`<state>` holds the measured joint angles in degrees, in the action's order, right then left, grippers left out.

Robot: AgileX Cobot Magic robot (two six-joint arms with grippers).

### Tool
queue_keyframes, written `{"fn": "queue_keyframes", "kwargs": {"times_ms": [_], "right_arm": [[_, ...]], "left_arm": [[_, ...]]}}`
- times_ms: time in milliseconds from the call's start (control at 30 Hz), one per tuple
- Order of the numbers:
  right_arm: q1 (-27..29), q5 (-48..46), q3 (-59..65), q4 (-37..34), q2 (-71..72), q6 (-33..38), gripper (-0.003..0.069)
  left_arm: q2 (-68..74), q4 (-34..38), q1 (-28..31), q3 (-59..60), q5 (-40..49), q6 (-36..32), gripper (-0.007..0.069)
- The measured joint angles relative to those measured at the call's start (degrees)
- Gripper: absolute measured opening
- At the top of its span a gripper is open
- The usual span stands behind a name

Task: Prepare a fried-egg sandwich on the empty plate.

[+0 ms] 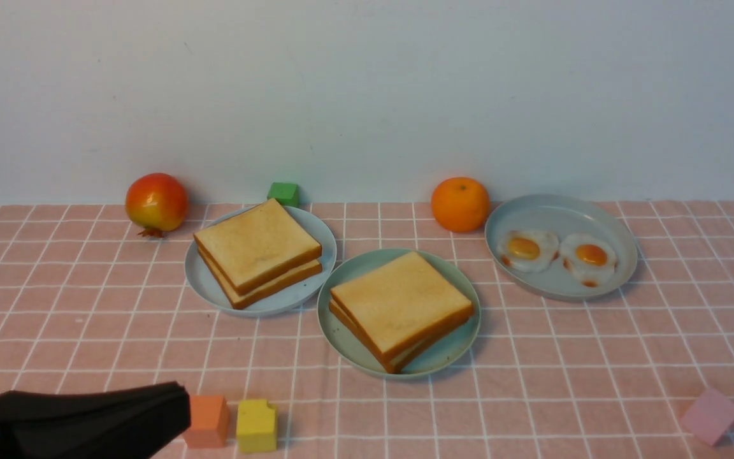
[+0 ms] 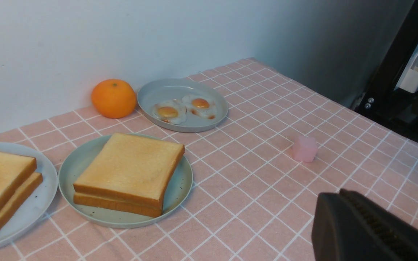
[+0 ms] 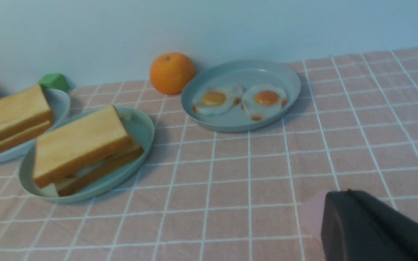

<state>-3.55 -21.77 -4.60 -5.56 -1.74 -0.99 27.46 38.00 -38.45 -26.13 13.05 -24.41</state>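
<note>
The sea-green plate (image 1: pixel 451 356) sits mid-table and holds two stacked toast slices (image 1: pixel 399 299). In the right wrist view a sliver of white egg (image 3: pixel 83 171) shows between the slices (image 3: pixel 78 145) on this plate (image 3: pixel 142 127); the yolk is hidden. The stack also shows in the left wrist view (image 2: pixel 129 163). My left gripper (image 1: pixel 182 408) is shut and empty, high at the front left, well short of the plate; its jaws are pressed together in its wrist view (image 2: pixel 339 194). My right gripper (image 3: pixel 347 192) is shut and empty, out of the front view.
A pale blue plate (image 1: pixel 204 280) holds two more toast slices (image 1: pixel 255 245). A grey-blue dish (image 1: pixel 558 210) holds two fried eggs (image 1: pixel 528 248). An orange (image 1: pixel 460 204), a red fruit (image 1: pixel 157 203), and green (image 1: pixel 283 192), orange (image 1: pixel 208 421), yellow (image 1: pixel 257 425) and pink (image 1: pixel 711 415) cubes lie around.
</note>
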Motion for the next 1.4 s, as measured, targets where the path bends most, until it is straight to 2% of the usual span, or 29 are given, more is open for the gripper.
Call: {"fn": "queue_keyframes", "kwargs": {"times_ms": [100, 267, 1200, 1300, 1333, 1400], "right_arm": [[0.73, -0.07, 5.77, 1.2, 2.17, 0.15, 0.0001], [1.13, -0.95, 5.85, 2.99, 2.46, 0.3, 0.0004], [1.13, -0.95, 5.85, 2.99, 2.51, 0.3, 0.0022], [1.13, -0.95, 5.85, 2.99, 2.51, 0.3, 0.0022], [1.13, -0.95, 5.85, 2.99, 2.51, 0.3, 0.0024], [1.13, -0.95, 5.85, 2.99, 2.51, 0.3, 0.0025]], "left_arm": [[0.0, 0.05, 0.0, 0.0, 0.15, 0.0, 0.0013], [0.0, 0.05, 0.0, 0.0, 0.87, -0.06, 0.0013], [0.0, 0.05, 0.0, 0.0, 1.2, -0.06, 0.0013], [0.0, -0.55, 0.0, 0.82, -1.69, 0.0, 0.0013], [-0.27, -3.21, 0.59, 2.37, -5.91, 0.91, 0.0013], [-1.06, -5.82, 1.64, 3.8, -8.7, 2.34, 0.0013]]}}
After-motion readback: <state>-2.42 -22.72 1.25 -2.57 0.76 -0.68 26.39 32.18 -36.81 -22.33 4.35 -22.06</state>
